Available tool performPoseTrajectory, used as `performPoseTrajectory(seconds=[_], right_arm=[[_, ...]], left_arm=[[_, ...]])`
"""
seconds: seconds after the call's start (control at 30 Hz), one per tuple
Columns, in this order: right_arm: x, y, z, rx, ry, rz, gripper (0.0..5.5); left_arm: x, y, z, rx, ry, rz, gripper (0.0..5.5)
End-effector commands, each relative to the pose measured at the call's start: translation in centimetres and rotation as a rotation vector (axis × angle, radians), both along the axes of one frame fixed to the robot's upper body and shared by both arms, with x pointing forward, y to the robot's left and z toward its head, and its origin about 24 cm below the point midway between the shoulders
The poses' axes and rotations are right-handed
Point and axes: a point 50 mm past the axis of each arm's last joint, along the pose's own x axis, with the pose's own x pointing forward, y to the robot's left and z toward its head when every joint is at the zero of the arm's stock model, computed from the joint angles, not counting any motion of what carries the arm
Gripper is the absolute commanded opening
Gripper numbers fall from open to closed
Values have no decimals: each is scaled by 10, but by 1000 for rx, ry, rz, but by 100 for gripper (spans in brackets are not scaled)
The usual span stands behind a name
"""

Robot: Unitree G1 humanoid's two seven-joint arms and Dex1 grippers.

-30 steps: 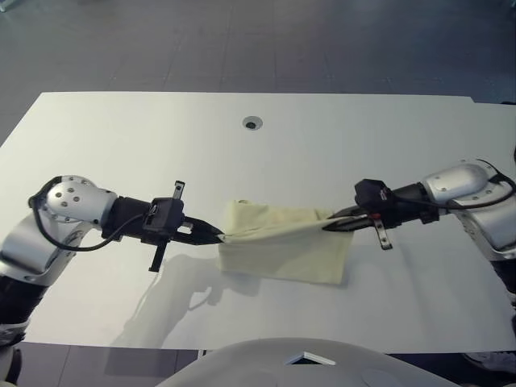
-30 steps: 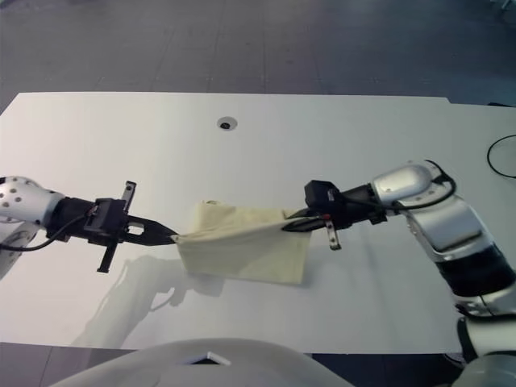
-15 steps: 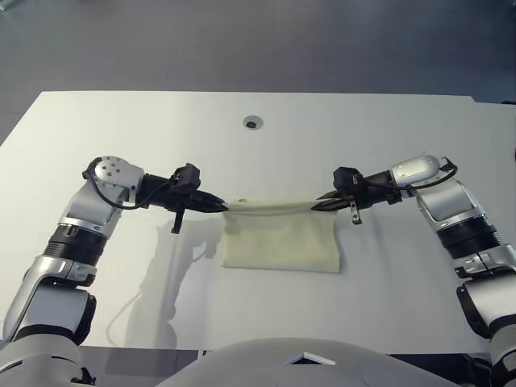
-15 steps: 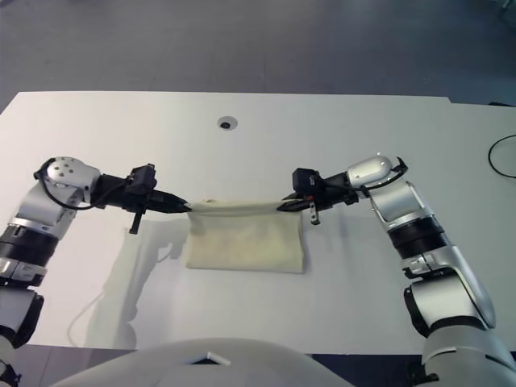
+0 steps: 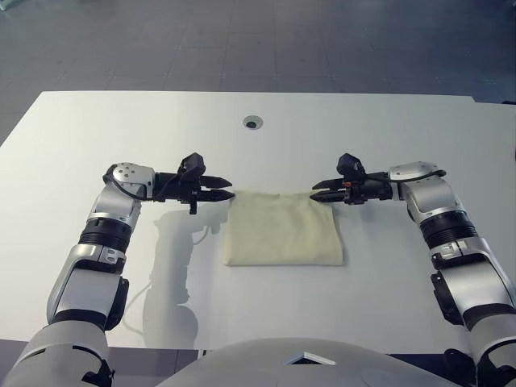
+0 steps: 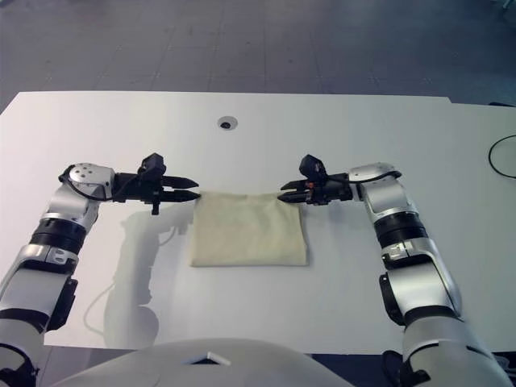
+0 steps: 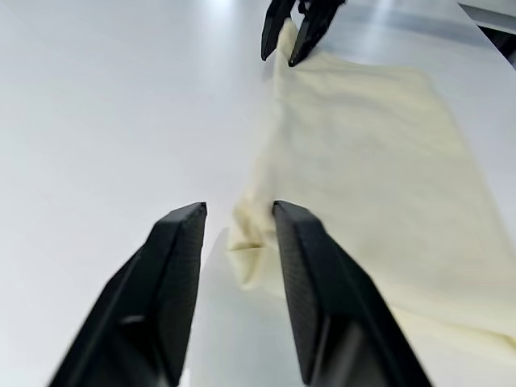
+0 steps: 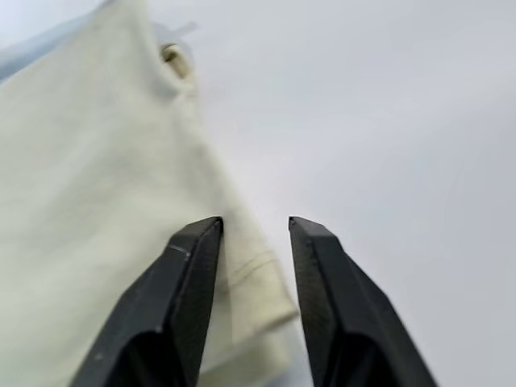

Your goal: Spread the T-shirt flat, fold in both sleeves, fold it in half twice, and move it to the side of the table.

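Note:
The pale yellow T-shirt (image 5: 282,228) lies folded into a flat rectangle near the middle of the white table (image 5: 258,145). My left gripper (image 5: 227,193) is open just off the shirt's far left corner, and its wrist view shows that corner of the T-shirt (image 7: 379,161) between and beyond the black fingers (image 7: 173,274). My right gripper (image 5: 316,194) is open at the far right corner. In the right wrist view the T-shirt's corner (image 8: 97,161) lies just under the fingers (image 8: 189,290), with nothing held.
A small round hole (image 5: 252,122) sits in the table toward the far edge. Bare white tabletop stretches to both sides of the shirt and in front of it. A black cable (image 6: 501,153) loops at the table's right edge.
Both grippers carried the shirt's raised edge away from me, laid it down flat, and opened. The shirt now lies as a neat rectangle and both grippers have let go.

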Motion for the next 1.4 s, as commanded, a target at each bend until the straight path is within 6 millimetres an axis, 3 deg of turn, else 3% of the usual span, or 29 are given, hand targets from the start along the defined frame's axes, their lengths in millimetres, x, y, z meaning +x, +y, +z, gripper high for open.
performPoseTrajectory(seconds=[0.03,0.13,0.2,0.23,0.4,0.47,0.57,0.63,0.73,0.87,1.0,1.1,1.17,1.3,1.4], right_arm=[[14,-10,22,22,-101,-126,234],[11,1,42,56,-187,-79,284],[-9,26,49,77,-214,95,315],[-20,37,51,94,-210,167,291],[-60,80,37,182,-44,382,226],[-64,90,28,236,58,357,198],[-61,102,19,339,235,265,151],[-60,109,8,319,335,226,123],[-60,111,-13,195,414,167,166],[-51,93,-38,-7,468,-28,220],[-24,55,-41,37,532,-447,263],[-12,7,-41,114,544,-759,305],[-8,-28,-42,180,530,-975,328],[-19,-99,-48,308,449,-1358,377],[-30,-127,-50,382,388,-1527,409]], left_arm=[[12,9,11,35,-152,121,241],[11,15,25,-3,-274,199,293],[9,19,38,-24,-376,295,325],[9,21,44,-34,-417,342,338],[-8,17,66,-114,-553,466,266],[-15,12,68,-123,-550,472,237],[-23,8,65,-119,-528,482,279],[-26,10,62,-111,-513,498,307],[-29,11,60,-99,-503,509,365],[-30,15,56,-73,-500,519,423],[-32,17,54,-71,-504,540,481],[-33,17,53,-69,-504,541,537],[-33,17,52,-69,-504,543,540],[-34,12,50,-74,-500,534,540],[-35,12,49,-74,-497,531,540]])
